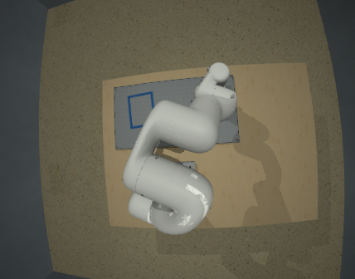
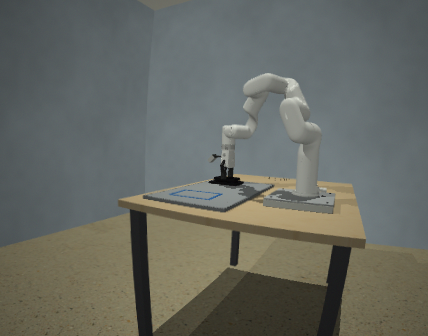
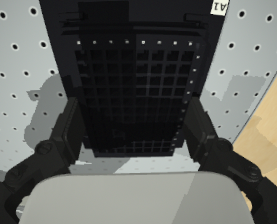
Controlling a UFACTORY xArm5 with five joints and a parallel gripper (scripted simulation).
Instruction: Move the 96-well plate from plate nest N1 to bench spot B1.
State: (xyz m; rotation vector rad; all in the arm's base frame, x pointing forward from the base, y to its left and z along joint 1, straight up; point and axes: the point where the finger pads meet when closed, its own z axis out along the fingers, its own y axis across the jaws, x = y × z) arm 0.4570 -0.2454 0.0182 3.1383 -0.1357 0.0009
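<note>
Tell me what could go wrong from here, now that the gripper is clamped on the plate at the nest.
1. The gripper holds the black 96-well plate by its long sides, near the middle, but it may still tilt or slip when lifted.
2. It may catch on the nest if lifted at an angle.
3. The blue taped outline lies partly under the arm's link in the top view, so checking alignment there could be hard.
</note>
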